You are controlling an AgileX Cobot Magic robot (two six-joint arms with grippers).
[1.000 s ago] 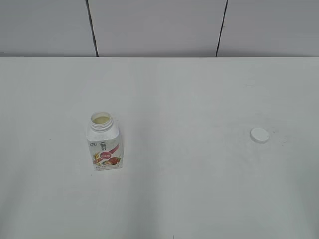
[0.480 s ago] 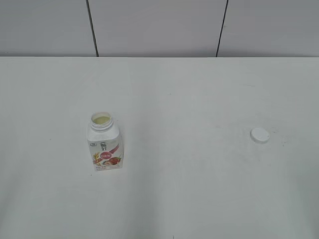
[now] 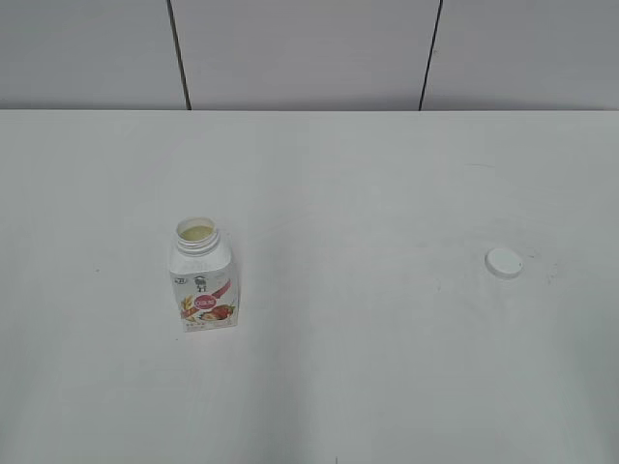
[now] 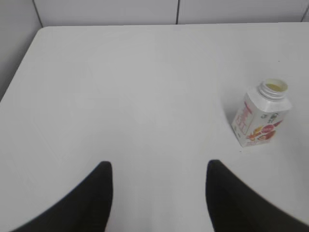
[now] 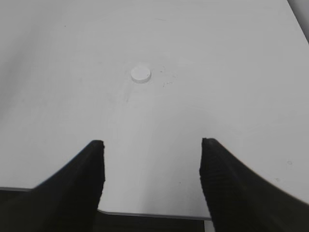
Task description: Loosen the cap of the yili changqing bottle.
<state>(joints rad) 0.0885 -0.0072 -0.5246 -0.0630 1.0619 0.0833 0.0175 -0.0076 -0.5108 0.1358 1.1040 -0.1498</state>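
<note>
In the exterior view nothing has shifted over the last second: the yili changqing bottle [image 3: 203,276] stands upright left of centre on the white table [image 3: 368,174], its wide neck open and pale liquid showing inside, and the cap [image 3: 503,262] lies flat well apart to the right, exactly where it lay a second ago. No arm enters this view. With the cap off and set down, I judge the loosening done and the arms drawn back.

In the left wrist view the left gripper [image 4: 159,193] hangs above the near part of the table, its dark fingers [image 4: 91,203] spread wide with only bare table between them. The bottle [image 4: 260,113] stands far and to the right of it, a squat white body with a squarish shoulder, a pink-and-red strawberry label on its faces and the threaded neck uncovered.

In the right wrist view the right gripper [image 5: 152,186] is likewise wide open and empty, over the near edge of the table. The cap [image 5: 140,74] rests beyond it, a small plain white disc, its ribbed side too small to make out.
</note>
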